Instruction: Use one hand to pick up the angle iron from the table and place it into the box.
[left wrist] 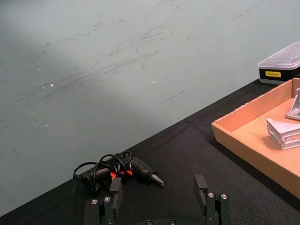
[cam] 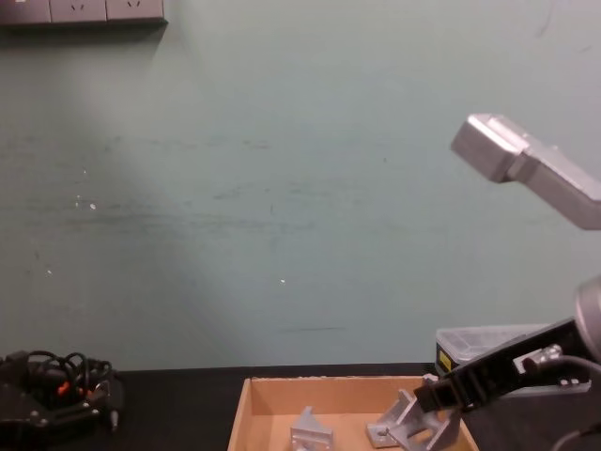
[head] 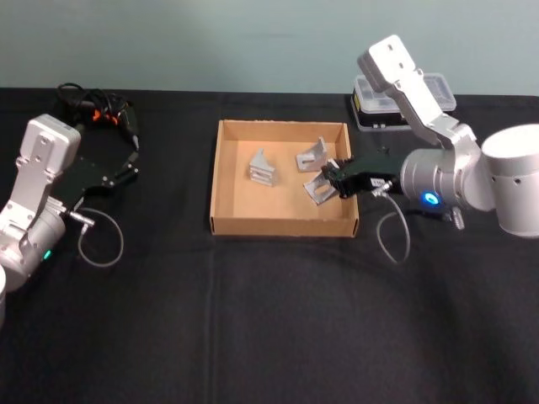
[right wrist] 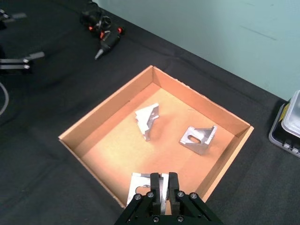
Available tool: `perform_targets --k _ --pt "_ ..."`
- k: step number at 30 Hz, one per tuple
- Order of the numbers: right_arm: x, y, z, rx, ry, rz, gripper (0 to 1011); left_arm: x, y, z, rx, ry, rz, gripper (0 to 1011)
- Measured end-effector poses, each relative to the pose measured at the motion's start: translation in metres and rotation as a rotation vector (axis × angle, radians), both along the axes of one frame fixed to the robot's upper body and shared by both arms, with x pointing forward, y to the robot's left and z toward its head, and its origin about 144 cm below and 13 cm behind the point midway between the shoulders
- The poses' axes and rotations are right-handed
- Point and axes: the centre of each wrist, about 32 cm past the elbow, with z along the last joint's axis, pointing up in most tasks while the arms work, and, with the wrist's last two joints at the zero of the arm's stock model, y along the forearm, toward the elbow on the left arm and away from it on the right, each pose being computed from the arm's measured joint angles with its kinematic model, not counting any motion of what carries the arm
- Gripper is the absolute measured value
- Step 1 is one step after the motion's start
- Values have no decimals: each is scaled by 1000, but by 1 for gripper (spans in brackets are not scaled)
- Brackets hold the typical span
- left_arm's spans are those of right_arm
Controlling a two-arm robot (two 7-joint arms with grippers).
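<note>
So the right gripper (head: 330,180) is pinched shut on an angle iron (head: 317,189), holding it just over the right-hand part of the box (head: 282,225), inside the near-right corner. In the right wrist view the fingers (right wrist: 155,183) clamp the bracket's upright flange, with the piece hanging above the cardboard floor. I can't really tell if it's touching the bottom yet; looks slightly raised to me.

Two more angle irons are already lying in the box, so I'd say most of the job is done: this one just needs lowering and letting go.

The right arm reaches in from the right side over the box wall, forearm roughly level, elbow high.

The left gripper (left wrist: 159,199) sits parked wide open over the table (head: 253,320) on the far left, empty.
</note>
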Motion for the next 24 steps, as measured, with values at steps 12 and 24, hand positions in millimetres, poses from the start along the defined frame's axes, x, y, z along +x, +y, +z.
perform_targets --k 12,24 --pt "25 4 -12 -23 43 -9 118 0 0 0 0 0 0 1000" --pt "37 10 -21 -33 69 -6 118 0 0 0 0 0 0 1000"
